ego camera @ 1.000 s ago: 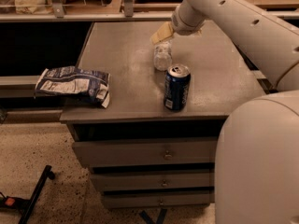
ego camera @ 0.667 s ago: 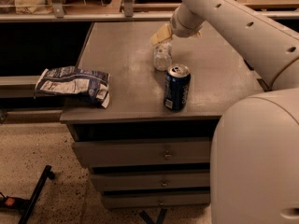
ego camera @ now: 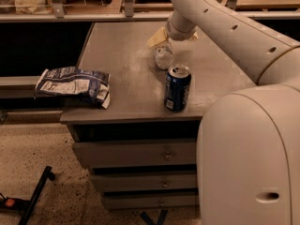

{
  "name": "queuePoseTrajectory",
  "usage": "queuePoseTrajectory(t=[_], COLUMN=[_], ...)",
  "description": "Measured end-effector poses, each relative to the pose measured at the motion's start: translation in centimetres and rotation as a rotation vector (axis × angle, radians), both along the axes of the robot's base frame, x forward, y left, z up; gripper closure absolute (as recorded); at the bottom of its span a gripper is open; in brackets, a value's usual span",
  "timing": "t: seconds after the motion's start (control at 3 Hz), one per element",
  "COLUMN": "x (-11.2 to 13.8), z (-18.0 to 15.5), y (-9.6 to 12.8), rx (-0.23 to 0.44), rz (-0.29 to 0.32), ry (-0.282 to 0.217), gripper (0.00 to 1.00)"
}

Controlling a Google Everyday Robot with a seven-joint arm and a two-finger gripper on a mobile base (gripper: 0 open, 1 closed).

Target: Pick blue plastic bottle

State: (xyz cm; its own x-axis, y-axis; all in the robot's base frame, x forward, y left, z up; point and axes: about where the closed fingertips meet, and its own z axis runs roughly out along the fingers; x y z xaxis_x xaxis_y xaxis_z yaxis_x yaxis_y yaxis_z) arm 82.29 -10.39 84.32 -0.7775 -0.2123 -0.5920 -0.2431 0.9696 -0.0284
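The blue plastic bottle (ego camera: 163,56), small and clear-whitish, lies on the grey cabinet top (ego camera: 126,64) just behind the dark blue soda can (ego camera: 177,88). My gripper (ego camera: 168,37) hangs right above the bottle's far end, at the end of the white arm that reaches in from the upper right. Whether it touches the bottle cannot be told. The bottle's upper part is hidden by the gripper.
A blue-and-white foil snack bag (ego camera: 75,85) lies at the cabinet top's front left corner, partly over the edge. The arm's large white near segment (ego camera: 248,153) fills the lower right. Shelving runs along the back. Drawers (ego camera: 136,153) are below.
The arm's near white segment has swung a little to the left and fills more of the view. The gripper stays over the bottle, which has not moved.
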Motion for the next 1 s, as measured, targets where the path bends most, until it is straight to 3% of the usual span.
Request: queuePoseTrajectory(t=[1.0], x=[0.05], z=[-0.31], y=[0.42], rx=[-0.022], rz=[0.003], ry=[0.013], gripper=[0.64])
